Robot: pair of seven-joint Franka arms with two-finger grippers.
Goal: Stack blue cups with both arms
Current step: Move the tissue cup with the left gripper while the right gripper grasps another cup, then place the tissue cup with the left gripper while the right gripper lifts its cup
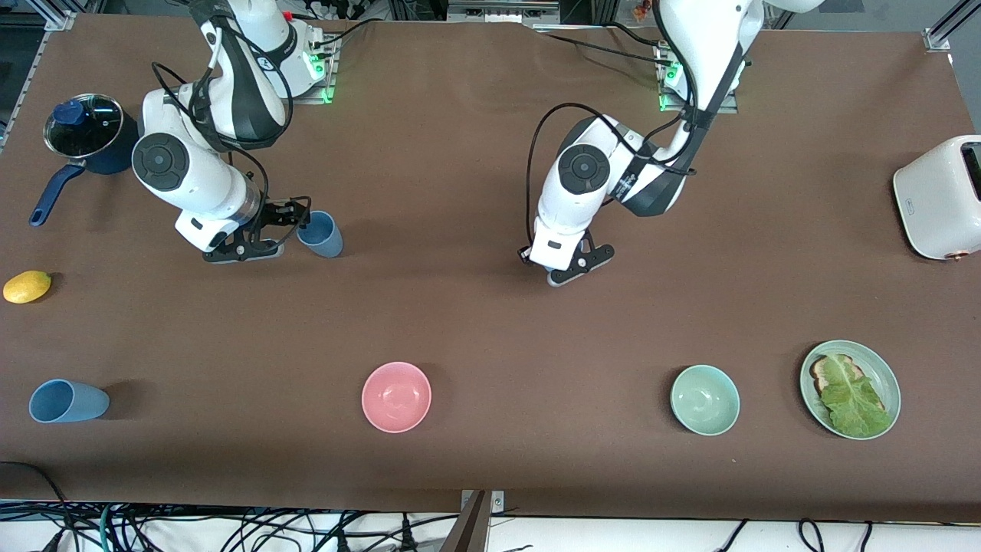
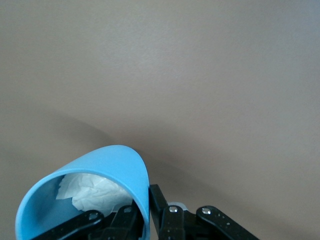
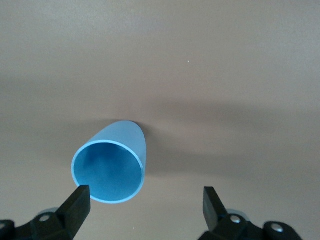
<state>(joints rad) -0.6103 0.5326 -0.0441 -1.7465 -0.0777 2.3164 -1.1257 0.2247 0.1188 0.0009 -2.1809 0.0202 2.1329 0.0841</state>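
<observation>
Brown worktop [image 1: 475,153] stretches under both my arms, and no blue cup sits inside another yet, so I judge the stacking barely begun.

My left gripper [image 1: 573,264] hangs over the middle of the worktop, pressed together on the wall of the held cup [image 2: 107,167], one finger inside the rim and one outside. Something white and crumpled [image 2: 95,190] lies in that cup. From the front camera the cup itself is hidden under my wrist.

My right gripper [image 1: 295,218] is well above the worktop at the right arm's end, spread wide and pinching nothing. The standing cup [image 1: 322,234] is below its fingers, mouth toward my wrist camera, not yet between them.

The third cup [image 1: 67,401] stands upright near the front edge at the same end, well apart from both grippers.

What is left, as I judge it: grasp the standing cup, bring the two together and nest them, then fetch the third cup.
</observation>
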